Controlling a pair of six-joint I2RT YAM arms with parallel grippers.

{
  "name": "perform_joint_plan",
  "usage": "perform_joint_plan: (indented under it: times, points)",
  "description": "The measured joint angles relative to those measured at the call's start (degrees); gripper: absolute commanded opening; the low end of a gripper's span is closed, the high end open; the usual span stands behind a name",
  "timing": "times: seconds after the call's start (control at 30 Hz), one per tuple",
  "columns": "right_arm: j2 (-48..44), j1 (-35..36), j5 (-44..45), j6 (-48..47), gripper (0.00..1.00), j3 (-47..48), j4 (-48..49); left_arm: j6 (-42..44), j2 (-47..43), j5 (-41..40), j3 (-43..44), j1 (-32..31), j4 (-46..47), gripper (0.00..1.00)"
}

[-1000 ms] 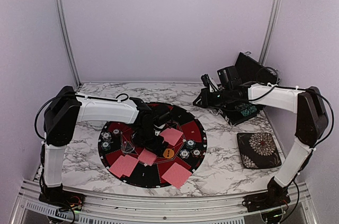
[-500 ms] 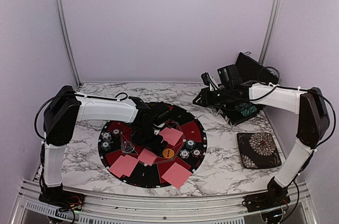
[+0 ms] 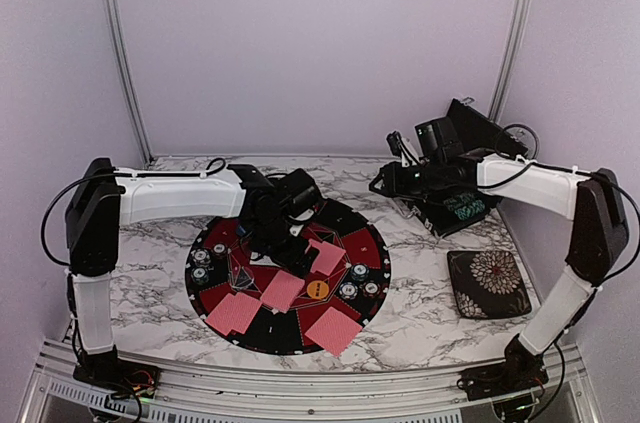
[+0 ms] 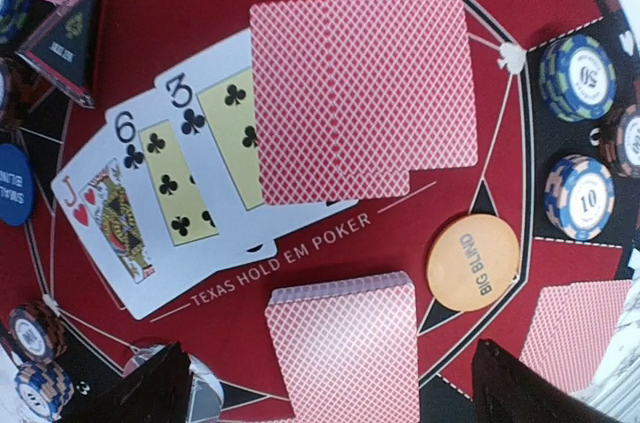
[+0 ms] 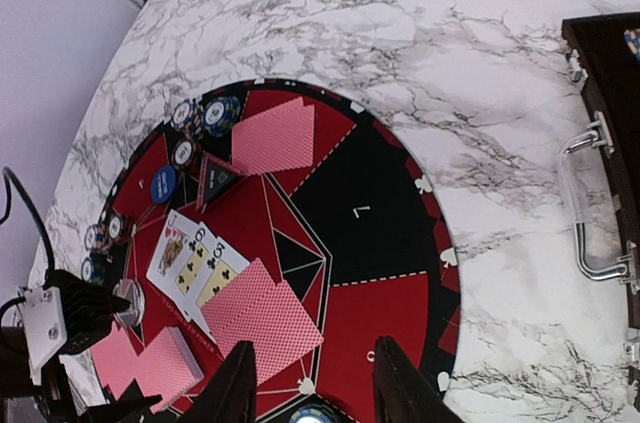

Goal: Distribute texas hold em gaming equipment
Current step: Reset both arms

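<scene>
On the round red-and-black poker mat [image 3: 370, 243] lie the playing cards. Three face-up cards [image 4: 170, 173] are partly covered by face-down cards [image 4: 365, 83]. A pink-backed deck [image 4: 345, 348] lies below them, beside the orange Big Blind disc [image 4: 472, 263]. A blue disc [image 4: 12, 183] shows at the left edge. Striped chip stacks [image 4: 577, 76] stand at the mat's rim. My left gripper [image 4: 335, 383] hovers open over the deck [image 3: 281, 290], a finger on either side and clear of it. Open and empty, my right gripper [image 5: 315, 383] hangs above the mat's far right edge [image 3: 388, 181].
The black hinged case [image 3: 460, 205] stands open at the back right, its handle [image 5: 590, 203] facing the mat. A dark flower-patterned tray [image 3: 487, 283] lies on the marble at the right. More face-down card pairs [image 3: 234, 312] [image 3: 333, 330] rest on the mat's near sectors.
My left arm has drawn back toward the far side of the mat, uncovering the deck. The right gripper has shifted a little back and to the right.
</scene>
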Motion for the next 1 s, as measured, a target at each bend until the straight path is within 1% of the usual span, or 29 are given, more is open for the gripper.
perform_joint_plan:
  times: [0.03,0.07,0.23,0.37,0.47,0.57,0.73,0.83,1.0]
  points:
    - [-0.59,0.02,0.72,0.15,0.48,0.0,0.04,0.13,-1.01,-0.26,0.07,0.13,0.02,0.99]
    - [-1.09,0.02,1.27,0.35,0.54,-0.04,0.04,0.17,-2.14,-0.57,0.07,0.31,-0.04,0.99]
    - [-5.03,0.09,5.38,1.03,0.72,-0.87,0.57,0.79,-9.07,-2.6,0.07,3.04,0.2,0.99]
    - [-8.5,0.22,8.81,1.09,0.81,-1.84,1.4,1.4,-15.56,-4.13,-0.35,7.43,1.51,0.99]
    - [-11.43,0.31,11.93,1.31,0.85,-2.95,2.38,1.66,-20.74,-5.35,-2.19,11.28,3.91,0.99]
    - [-15.47,0.48,15.91,1.44,0.88,-5.07,3.69,1.88,-25.77,-6.08,-5.75,14.97,6.95,0.99]
    - [-22.4,0.98,22.56,1.36,0.93,-9.03,6.12,1.81,-34.38,-6.38,-14.1,21.53,12.96,0.99]
    - [-25.88,1.55,26.45,1.25,0.98,-11.82,7.23,1.36,-38.27,-6.14,-17.92,24.98,16.09,0.99]
    - [-29.81,2.03,32.09,1.01,0.98,-15.5,8.7,0.11,-42.84,-5.2,-24.28,29.53,21.62,0.99]
